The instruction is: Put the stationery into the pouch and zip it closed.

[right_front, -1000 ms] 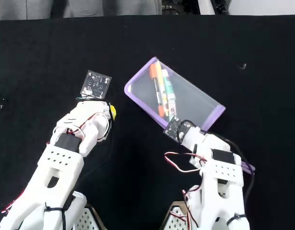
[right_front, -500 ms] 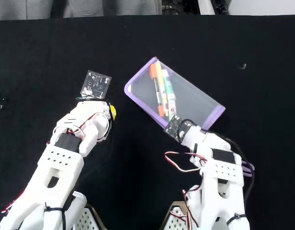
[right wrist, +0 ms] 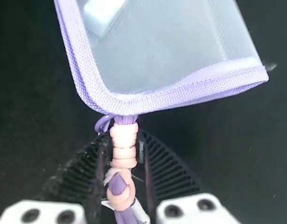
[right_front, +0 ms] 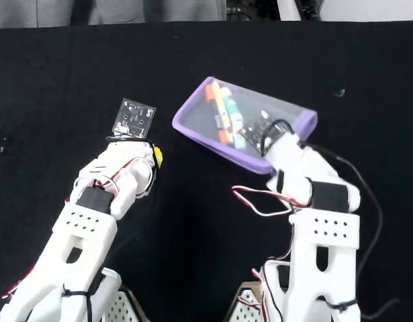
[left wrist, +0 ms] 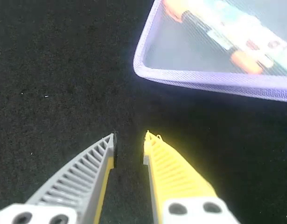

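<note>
The right hand (right wrist: 122, 138) held the pouch (right_front: 193, 129) by its zip cord (right wrist: 121, 154), left hand (left wrist: 129, 140) narrowly parted over counter (right_front: 58, 67), print on pens (right_front: 219, 111) unreadable.

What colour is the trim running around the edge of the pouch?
Purple. The trim shows best in the right wrist view.

The pouch (right wrist: 157, 51) is translucent fine mesh with a faint sheen, bound in coarse woven purple cloth tape. Its zip pull (right wrist: 121, 156) is purple cord wrapped in matt peach, rubbery-looking rings. The right tool (right wrist: 122, 134) is matt black ribbed plastic, the left tool (left wrist: 129, 137) ribbed grey and yellow plastic. The tabletop (left wrist: 50, 70) is matt black cloth, slightly fuzzy.
</note>
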Controlling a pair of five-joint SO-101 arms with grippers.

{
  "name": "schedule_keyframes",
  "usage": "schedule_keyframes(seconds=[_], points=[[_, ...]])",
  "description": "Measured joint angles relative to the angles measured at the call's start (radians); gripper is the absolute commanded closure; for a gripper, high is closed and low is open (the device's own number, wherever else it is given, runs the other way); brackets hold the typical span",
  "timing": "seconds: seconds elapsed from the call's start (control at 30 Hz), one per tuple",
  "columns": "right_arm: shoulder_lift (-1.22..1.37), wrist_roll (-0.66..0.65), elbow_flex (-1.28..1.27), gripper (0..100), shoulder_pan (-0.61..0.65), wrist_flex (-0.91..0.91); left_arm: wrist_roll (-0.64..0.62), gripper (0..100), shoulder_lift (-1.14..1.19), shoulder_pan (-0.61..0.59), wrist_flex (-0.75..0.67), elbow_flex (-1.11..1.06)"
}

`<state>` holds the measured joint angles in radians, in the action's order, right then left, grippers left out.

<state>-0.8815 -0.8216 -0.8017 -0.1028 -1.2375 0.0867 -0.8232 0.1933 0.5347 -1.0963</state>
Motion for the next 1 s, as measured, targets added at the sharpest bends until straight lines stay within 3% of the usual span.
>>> schedule_keyframes(seconds=[0.17,0.43,0.83,1.0], points=[[0.0,0.103,0.18,98.7,0.104,-0.138,0.0,70,0.0,0.0,0.0,0.0],[0.0,0.229,0.404,98.7,0.238,-0.282,0.0,71,-0.055,0.095,0.0,-0.006],[0.0,0.247,0.434,98.7,0.253,-0.338,0.0,69,-0.574,0.138,0.012,-0.226],[0.0,0.275,0.485,98.7,0.253,-0.358,0.058,69,-0.646,0.23,0.034,-0.227]])
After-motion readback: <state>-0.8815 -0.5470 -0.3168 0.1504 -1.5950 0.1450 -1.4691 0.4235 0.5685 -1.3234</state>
